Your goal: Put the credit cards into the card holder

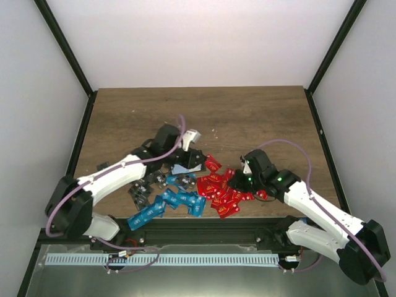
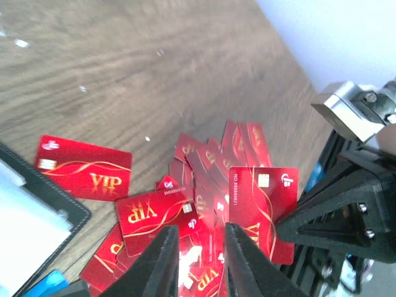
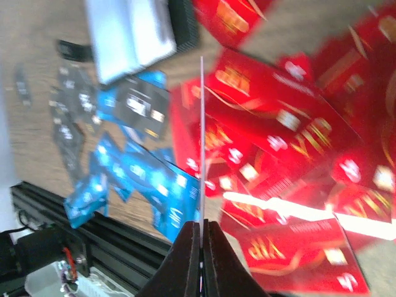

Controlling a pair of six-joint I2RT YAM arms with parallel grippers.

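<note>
Right gripper [image 3: 201,238], pinching a red card [image 2: 263,204], should raise it toward ten o'clock to the left gripper, while the left gripper [image 2: 201,260] sits narrowly parted and empty

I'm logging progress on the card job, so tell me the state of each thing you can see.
Holder: lying open, pale inside up.
Held card: red, upright, pinched by the right fingers.
Right fingers: shut on the held card.
Left fingers: slightly apart, nothing between them.
Red cards: loose, overlapping pile on the table.
Blue cards: loose, scattered on the table.
Dark cards: loose, scattered on the table.
</note>
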